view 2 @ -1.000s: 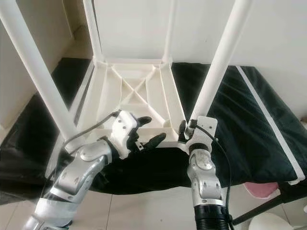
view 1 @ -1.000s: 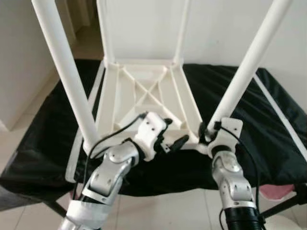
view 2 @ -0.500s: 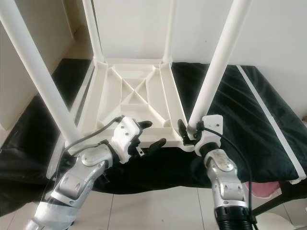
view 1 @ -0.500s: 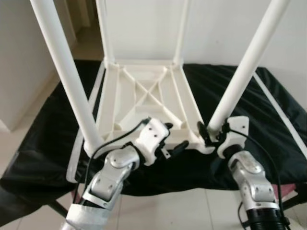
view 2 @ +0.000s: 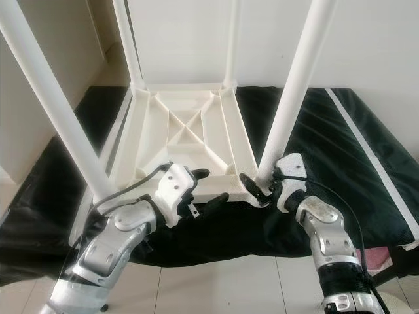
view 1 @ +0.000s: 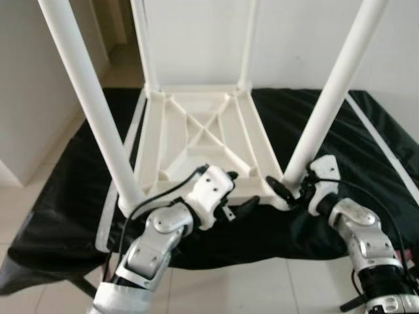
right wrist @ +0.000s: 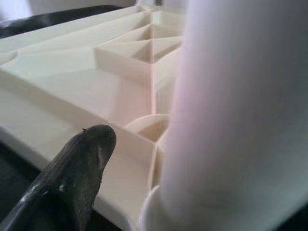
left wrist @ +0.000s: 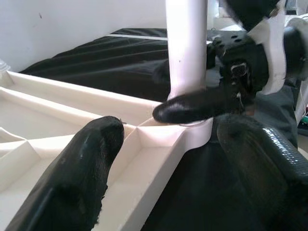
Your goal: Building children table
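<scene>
- Four white legs stick up from the small table (view 1: 200,140), which sits upside down on a counter draped with a black cloth (view 1: 78,176), so you see the ribbed underside with its X brace in the middle.
- The right gripper (view 1: 292,195) is down at the near right corner of the table, at the base of the near right leg (view 1: 327,98). One black finger reaches across the front of the socket, and the leg stands between the two fingers. It looks wrapped around the foot of the leg, though I can't tell how tightly it's squeezing.
- In the right wrist view, that leg is a big white blur pressed close against the camera, with one dark fingertip (right wrist: 77,173) next to it, over the rim of the table.
- The left gripper (view 1: 237,191) is at the near edge of the table, just beside the same corner. Its fingers are spread apart and holding nothing. One sits over the ribbed frame and the other hangs off the edge above the cloth.
- The left wrist view looks straight at that corner socket, with the right gripper's finger lying across it.
- The near left leg (view 1: 88,104) stands well away from both grippers.
</scene>
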Robot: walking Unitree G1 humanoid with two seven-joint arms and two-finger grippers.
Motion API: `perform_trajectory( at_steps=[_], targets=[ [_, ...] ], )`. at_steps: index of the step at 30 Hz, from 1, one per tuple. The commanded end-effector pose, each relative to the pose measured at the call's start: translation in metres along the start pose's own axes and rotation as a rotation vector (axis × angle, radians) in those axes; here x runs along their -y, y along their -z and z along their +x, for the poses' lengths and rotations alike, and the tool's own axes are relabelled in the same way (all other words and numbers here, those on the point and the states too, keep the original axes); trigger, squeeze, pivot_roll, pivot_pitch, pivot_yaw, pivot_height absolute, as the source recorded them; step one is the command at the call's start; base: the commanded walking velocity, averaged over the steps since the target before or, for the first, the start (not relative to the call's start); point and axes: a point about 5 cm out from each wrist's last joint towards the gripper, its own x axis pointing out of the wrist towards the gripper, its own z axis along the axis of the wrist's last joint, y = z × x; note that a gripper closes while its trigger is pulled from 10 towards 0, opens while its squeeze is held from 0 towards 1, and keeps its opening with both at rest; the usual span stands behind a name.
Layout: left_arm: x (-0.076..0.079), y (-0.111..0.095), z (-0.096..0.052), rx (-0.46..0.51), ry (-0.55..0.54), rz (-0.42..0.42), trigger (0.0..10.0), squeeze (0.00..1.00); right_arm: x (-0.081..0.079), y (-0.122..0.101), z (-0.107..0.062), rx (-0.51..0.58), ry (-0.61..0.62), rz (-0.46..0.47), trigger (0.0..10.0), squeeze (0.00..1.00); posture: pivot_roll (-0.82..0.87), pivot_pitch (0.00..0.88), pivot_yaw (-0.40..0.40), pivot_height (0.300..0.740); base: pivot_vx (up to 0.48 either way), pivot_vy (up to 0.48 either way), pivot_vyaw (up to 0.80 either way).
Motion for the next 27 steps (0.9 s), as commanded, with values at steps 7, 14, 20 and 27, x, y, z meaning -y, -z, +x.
perform_trajectory(
  at_steps=[7,14,20,27],
  targets=[
    [-0.001,-0.001,-0.001,-0.005,-0.013,0.000,10.0,0.00,0.008,0.008,0.001,-0.048,-0.060,-0.053,0.0,0.00,-0.02,0.000,-0.001,0.740,0.000,0.000,0.00],
    [-0.002,-0.001,-0.002,-0.008,-0.014,0.001,10.0,0.00,0.014,0.016,-0.005,-0.072,-0.055,-0.055,0.0,0.00,-0.01,0.000,0.000,0.740,0.000,0.000,0.00],
    [-0.003,-0.002,-0.002,-0.007,-0.009,0.002,10.0,0.00,0.015,0.017,-0.005,-0.058,-0.016,-0.013,10.0,0.00,-0.01,0.000,0.004,0.740,0.000,0.000,0.00],
    [-0.004,-0.004,0.001,-0.001,0.001,0.007,10.0,0.00,0.012,0.017,0.001,-0.039,0.157,0.046,10.0,0.00,-0.02,0.000,0.005,0.740,0.000,0.000,0.00]
  ],
)
